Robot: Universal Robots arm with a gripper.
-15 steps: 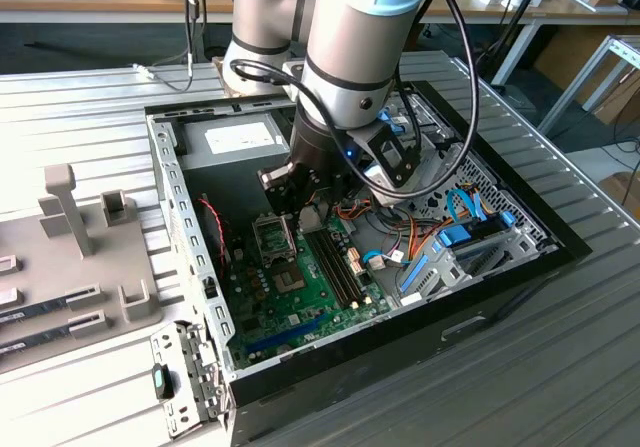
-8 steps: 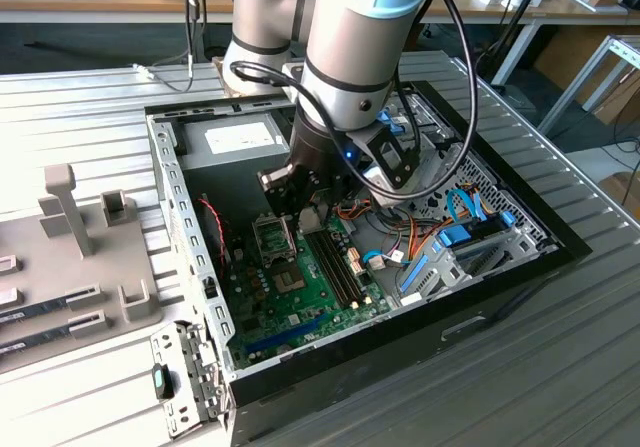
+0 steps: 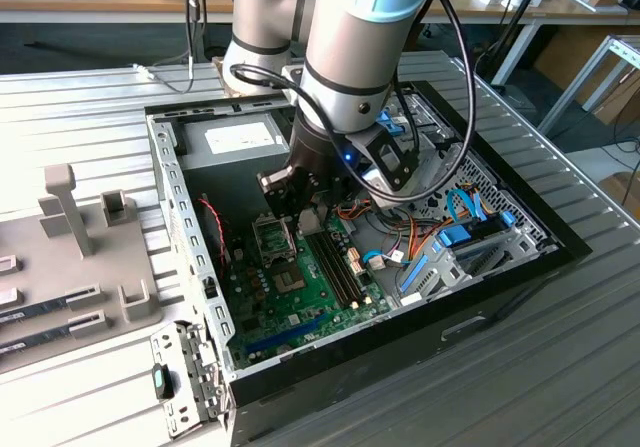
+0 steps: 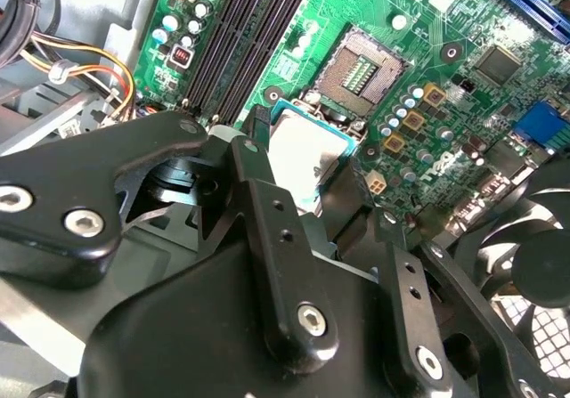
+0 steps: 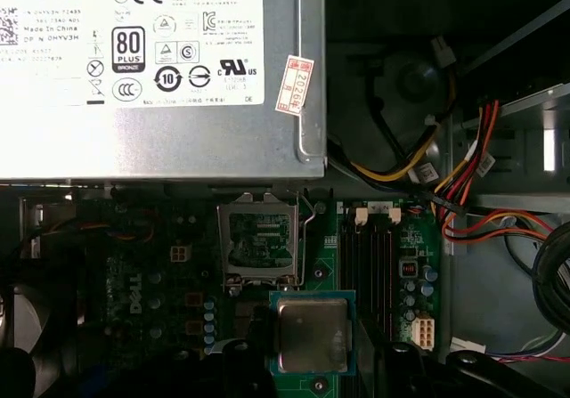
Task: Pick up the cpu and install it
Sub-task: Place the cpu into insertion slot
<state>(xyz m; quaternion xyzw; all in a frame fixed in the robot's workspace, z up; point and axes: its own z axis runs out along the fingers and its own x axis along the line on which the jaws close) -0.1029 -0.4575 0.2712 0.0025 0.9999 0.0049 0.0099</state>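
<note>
The cpu [image 5: 312,334], a flat silvery square with a thin green rim, is clamped between the black fingers [image 4: 267,229] of the gripper [image 4: 298,171] and held above the green motherboard [image 4: 427,77], just beside the open, unfilled cpu socket [image 5: 259,239]. Long dark memory slots [image 5: 374,264] run alongside the socket. The grey power-supply box [image 5: 151,77] lies beyond the socket inside the open computer case [image 3: 190,267], which rests on the ribbed metal bench [image 3: 520,387].
</note>
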